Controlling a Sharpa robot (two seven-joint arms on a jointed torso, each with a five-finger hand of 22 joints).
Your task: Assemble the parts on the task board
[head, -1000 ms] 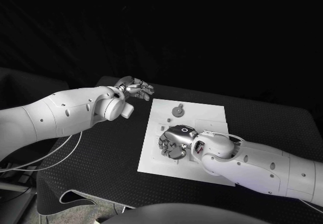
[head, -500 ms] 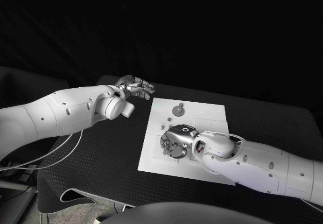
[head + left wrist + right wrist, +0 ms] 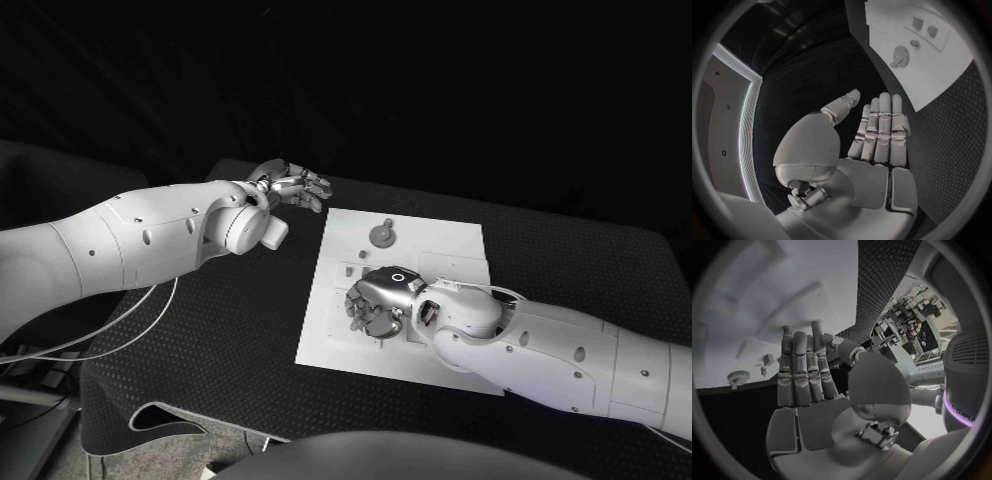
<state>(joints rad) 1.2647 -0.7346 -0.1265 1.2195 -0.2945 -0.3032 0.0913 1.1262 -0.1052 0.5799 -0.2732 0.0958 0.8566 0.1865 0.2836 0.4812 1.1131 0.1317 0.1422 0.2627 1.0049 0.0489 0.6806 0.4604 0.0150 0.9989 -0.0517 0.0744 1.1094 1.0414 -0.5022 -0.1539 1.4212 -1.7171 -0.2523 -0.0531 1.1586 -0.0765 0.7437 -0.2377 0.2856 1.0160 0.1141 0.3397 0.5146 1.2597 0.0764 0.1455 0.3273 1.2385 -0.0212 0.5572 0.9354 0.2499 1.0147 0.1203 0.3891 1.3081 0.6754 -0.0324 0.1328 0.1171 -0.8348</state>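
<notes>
**Board central, one robot hand over it, one off its far corner**

The task board (image 3: 447, 245) lies mid-worktop (image 3: 216, 330). A round part (image 3: 381, 236) sits on its far half. The right robot hand (image 3: 378, 305) hangs over the board's near-left area. The left robot hand (image 3: 293, 186) hovers beyond the board's far-left corner, above the worktop.

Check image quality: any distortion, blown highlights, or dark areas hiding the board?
Head view: background black, task board bright but readable, right hand covers its middle. Left wrist view: fisheye bends the board's edges, round part legible. Right wrist view: board washed out, lit room at the rim.
</notes>
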